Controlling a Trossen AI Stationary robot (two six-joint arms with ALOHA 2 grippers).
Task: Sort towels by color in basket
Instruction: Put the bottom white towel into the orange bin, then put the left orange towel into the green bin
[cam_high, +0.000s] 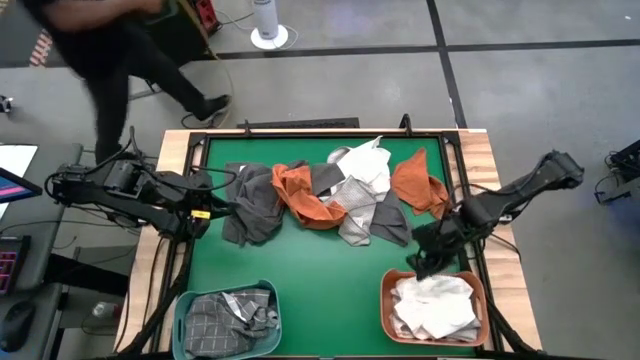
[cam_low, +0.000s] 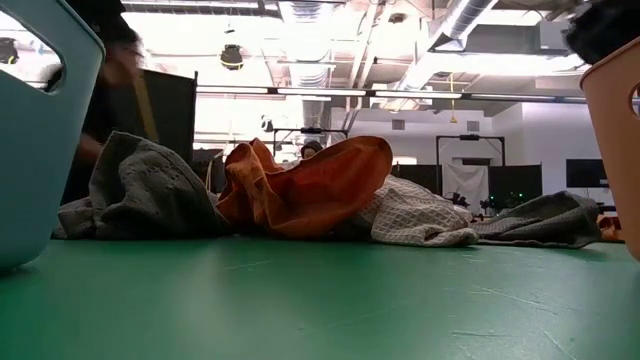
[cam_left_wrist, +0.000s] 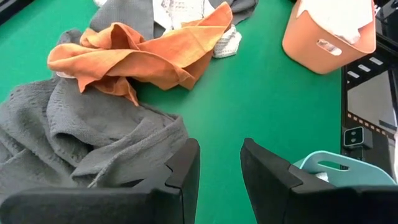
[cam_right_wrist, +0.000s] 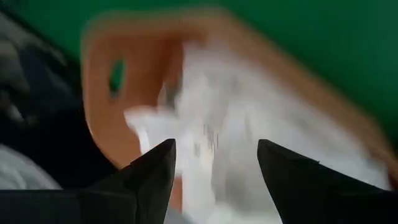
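Right gripper (cam_high: 425, 262), jaws wide and empty, hangs over orange basket (cam_high: 386, 300) at 5 o'clock; white towels (cam_high: 435, 305) inside. Left gripper (cam_high: 215, 208), jaws narrow and empty, waits at 9 o'clock beside grey towel (cam_high: 255, 205). Next likely: reach pile for another towel.

Grey towel (cam_low: 140, 190), rust orange towel (cam_low: 310, 190) and white checked towel (cam_low: 420, 215) heaped on green table (cam_low: 320, 300); person behind, blurred.

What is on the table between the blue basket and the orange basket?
Nothing: the high view shows only bare green table between the blue basket and the orange basket.
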